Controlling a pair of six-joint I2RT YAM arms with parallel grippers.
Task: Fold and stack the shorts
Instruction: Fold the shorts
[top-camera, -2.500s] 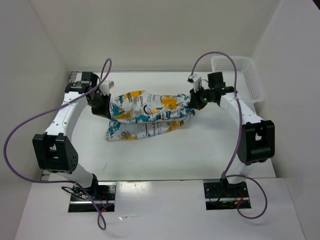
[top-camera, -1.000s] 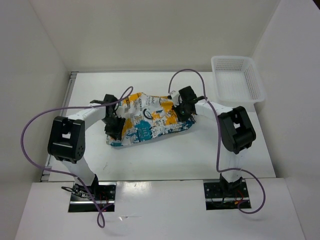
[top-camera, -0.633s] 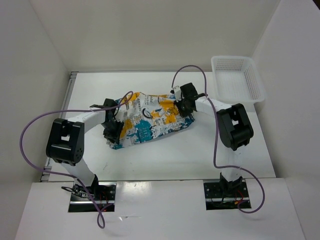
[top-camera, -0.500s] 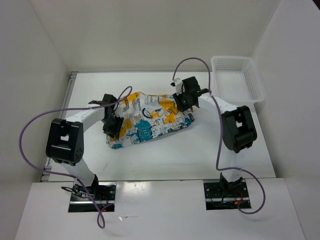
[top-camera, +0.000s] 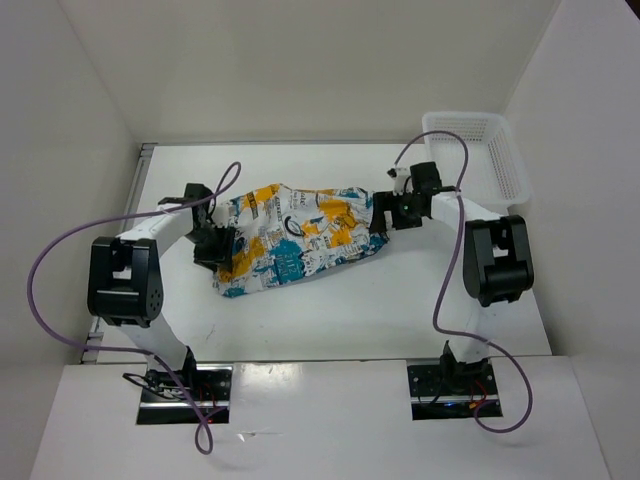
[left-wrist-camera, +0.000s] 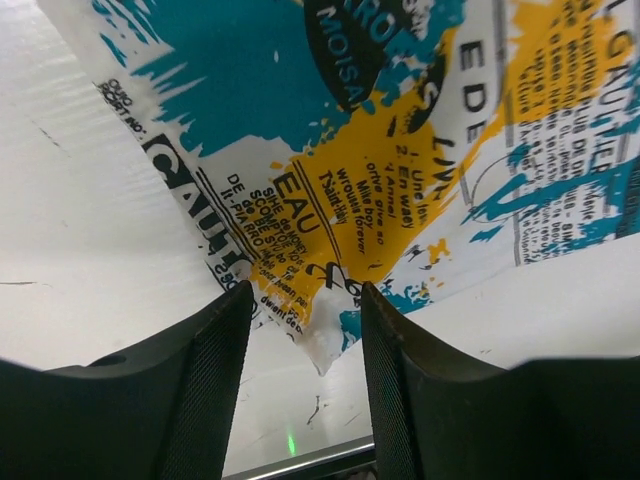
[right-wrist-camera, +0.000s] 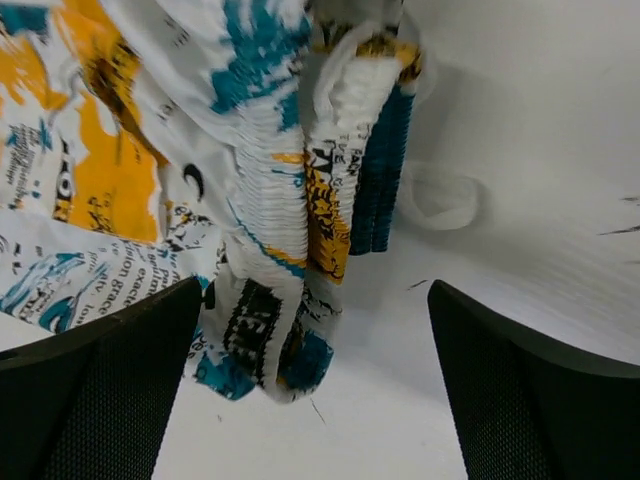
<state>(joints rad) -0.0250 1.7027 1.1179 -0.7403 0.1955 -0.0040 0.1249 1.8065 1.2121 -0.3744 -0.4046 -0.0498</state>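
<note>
The shorts (top-camera: 295, 235) are laid folded at mid-table, the long axis run from 8 to 2 o'clock, with the elastic waistband (right-wrist-camera: 285, 200) toward 2. The left gripper (top-camera: 212, 245) is held narrowly parted at their 9 o'clock edge. The right gripper (top-camera: 384, 214) is spread wide at 3 — nothing gripped.

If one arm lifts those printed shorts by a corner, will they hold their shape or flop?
Probably floppy: the shorts lie in soft wrinkles, so a lifted corner would likely drape and the fold fall open. The gathered waistband looks thicker, perhaps a firmer grip. Pushed, they would likely bunch rather than slide.
</note>
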